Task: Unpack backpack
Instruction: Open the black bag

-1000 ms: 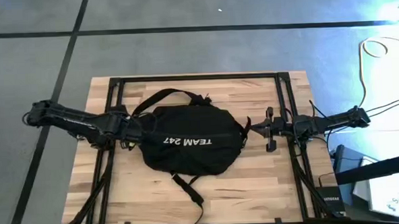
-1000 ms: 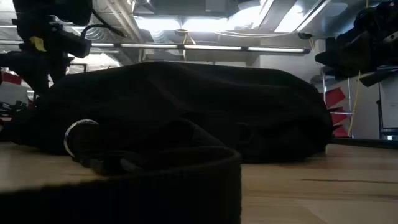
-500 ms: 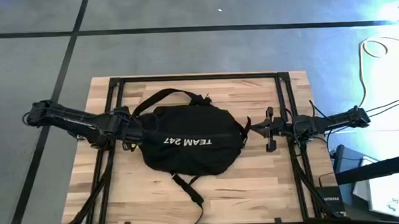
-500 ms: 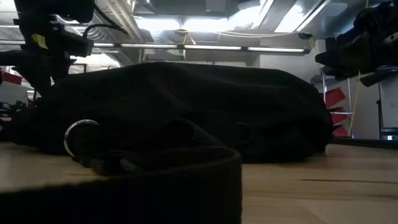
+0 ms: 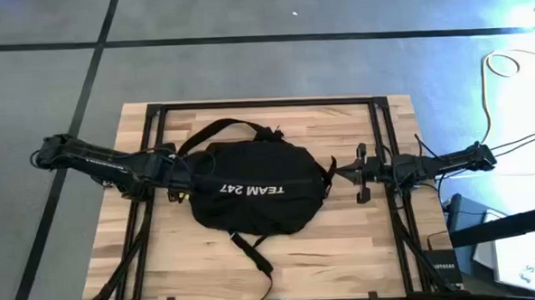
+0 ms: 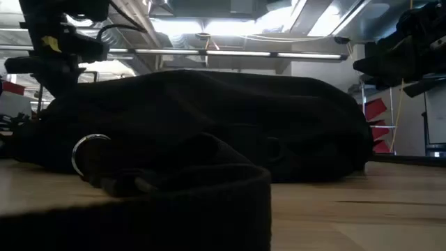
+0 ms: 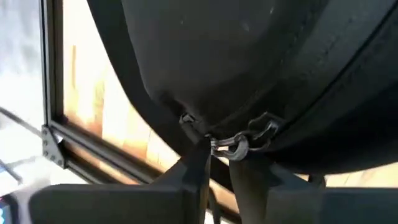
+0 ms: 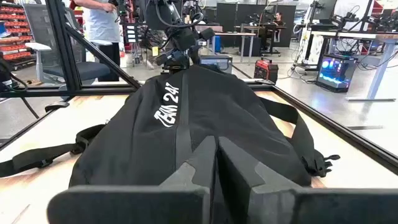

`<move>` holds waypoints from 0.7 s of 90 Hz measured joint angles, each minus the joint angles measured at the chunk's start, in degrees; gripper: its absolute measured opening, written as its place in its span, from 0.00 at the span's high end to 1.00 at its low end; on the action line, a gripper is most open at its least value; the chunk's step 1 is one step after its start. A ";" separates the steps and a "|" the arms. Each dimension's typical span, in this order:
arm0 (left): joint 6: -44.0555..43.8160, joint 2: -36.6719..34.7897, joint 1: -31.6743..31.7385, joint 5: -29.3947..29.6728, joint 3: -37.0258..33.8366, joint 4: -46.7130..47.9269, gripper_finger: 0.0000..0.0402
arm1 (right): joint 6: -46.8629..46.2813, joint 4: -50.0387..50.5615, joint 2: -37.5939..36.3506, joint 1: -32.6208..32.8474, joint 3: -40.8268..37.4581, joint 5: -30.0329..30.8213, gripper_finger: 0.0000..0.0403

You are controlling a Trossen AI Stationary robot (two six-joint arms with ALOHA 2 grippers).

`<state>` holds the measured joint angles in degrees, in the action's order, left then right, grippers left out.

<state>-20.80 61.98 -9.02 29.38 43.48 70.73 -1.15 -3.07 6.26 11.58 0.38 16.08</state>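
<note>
Black soft fabric, domed and lettered "TEAM 247" in white, the backpack lies in the middle of the pale butcher-block wooden table, with one arm at each end of it. From above, its top handle loop arcs toward the far edge and a black strap trails toward the near edge.

The left gripper sits at the backpack's left end, touching the fabric. In the left wrist view its two dark fingers are drawn together, nearly meeting, around a small silver zipper pull that hangs from the zipper seam at the bag's edge (the pull's ring lies right at the fingertips, so the hold looks like a pinch on it).

The right gripper is at the backpack's right end, just beside the fabric; its fingers are closed together with no gap and nothing between them, pointing at the bag, whose lettering runs away toward the left arm on the far side.

From table height the backpack fills the middle as a dark mound, with a metal ring and a thick black strap close to the camera.
</note>
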 joint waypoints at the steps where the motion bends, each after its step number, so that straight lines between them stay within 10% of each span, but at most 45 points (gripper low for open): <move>1: 0.00 0.00 0.00 0.00 0.00 0.00 0.90 | 0.01 0.00 0.01 0.00 0.00 0.00 1.00; 63: -5.02 0.31 -6.13 -2.86 4.85 -9.41 1.00 | -14.82 -6.70 0.70 0.02 0.01 -5.14 1.00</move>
<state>-25.81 62.28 -15.14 26.53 48.34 61.31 -15.97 -9.77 6.96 11.60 0.40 10.94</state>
